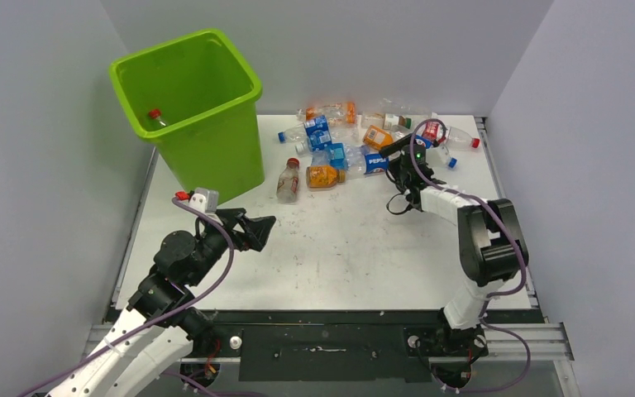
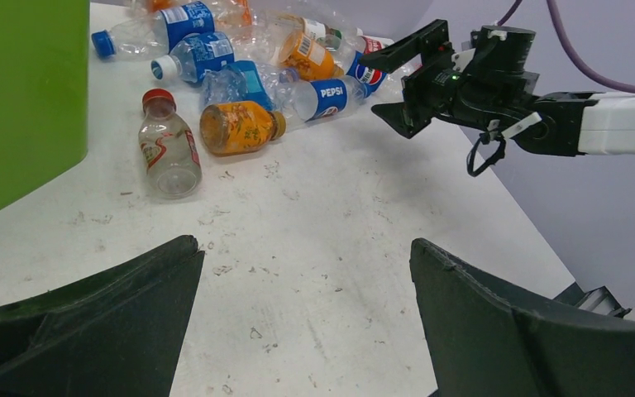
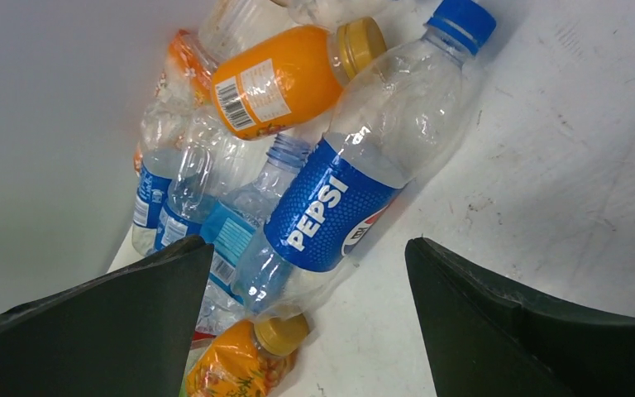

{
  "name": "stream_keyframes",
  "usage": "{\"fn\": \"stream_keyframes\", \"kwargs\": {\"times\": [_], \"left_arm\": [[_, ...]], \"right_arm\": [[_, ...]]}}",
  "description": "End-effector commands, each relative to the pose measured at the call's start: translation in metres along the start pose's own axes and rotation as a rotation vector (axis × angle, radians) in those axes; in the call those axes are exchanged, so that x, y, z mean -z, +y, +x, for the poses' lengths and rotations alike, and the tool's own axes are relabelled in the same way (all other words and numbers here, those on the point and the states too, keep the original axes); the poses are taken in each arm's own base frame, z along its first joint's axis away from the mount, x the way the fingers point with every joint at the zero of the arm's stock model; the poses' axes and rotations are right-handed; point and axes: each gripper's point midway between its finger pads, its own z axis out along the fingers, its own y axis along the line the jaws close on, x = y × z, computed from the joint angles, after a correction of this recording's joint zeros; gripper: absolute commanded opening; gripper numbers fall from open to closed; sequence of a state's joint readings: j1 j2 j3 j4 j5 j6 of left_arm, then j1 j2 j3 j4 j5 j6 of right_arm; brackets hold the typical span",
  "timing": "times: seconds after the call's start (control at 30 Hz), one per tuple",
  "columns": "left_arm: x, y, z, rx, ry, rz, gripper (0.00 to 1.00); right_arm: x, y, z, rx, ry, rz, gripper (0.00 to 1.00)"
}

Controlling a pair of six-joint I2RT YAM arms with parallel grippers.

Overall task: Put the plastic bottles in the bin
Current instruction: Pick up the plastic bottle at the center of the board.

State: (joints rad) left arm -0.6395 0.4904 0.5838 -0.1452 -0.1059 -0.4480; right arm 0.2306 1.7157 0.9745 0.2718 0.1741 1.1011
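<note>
Your left tool [image 2: 304, 244] gapes empty above the table [image 1: 339, 248]; your right tool [image 2: 376, 89] (open too) faces the bottles [image 1: 339, 153].

We see a white, scuffed and speckled table [image 1: 339, 256] boxed in on three sides by plain pale grey walls [image 1: 380, 50] under soft, even light, with a black metal rail [image 1: 322, 316] along its near edge.

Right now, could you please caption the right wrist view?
Open right claw lined up on a blue-capped Pepsi bottle.
</note>
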Motion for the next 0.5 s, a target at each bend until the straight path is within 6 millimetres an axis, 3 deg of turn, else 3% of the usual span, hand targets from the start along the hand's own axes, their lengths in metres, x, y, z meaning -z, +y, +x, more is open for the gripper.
{"fn": "stream_keyframes", "kwargs": {"times": [0.0,0.47], "left_arm": [[0.001,-0.001,-0.01,0.05,-0.033,-0.009,0.96],[-0.003,0.007,-0.006,0.072,-0.034,-0.049,0.96]], "right_arm": [[-0.019,0.008,0.011,-0.122,0.046,0.02,0.9],[-0.063,-0.007,0.03,-0.208,0.044,0.071,0.9]]}}
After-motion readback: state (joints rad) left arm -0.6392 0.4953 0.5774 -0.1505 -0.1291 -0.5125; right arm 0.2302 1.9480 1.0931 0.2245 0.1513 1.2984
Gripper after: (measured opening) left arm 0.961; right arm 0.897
